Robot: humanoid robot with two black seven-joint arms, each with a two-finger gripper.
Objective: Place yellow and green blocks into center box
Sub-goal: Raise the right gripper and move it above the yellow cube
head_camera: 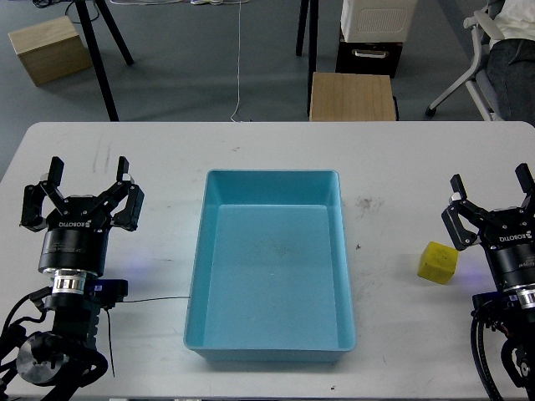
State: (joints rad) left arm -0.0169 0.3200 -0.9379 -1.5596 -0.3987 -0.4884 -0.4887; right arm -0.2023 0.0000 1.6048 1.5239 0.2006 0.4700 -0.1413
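The light-blue center box lies in the middle of the white table with nothing inside it. To its right, on the table, rests the yellow block. The green block is out of view. My right gripper stands open just right of the yellow block, its fingers spread and holding nothing. At the left side of the table my left gripper is open too, with nothing between its fingers, well apart from the box.
Beyond the table's far edge, two tan wooden boxes stand on the floor. Black tripod legs and an office chair are also back there. A thin black cable runs from my left arm toward the box.
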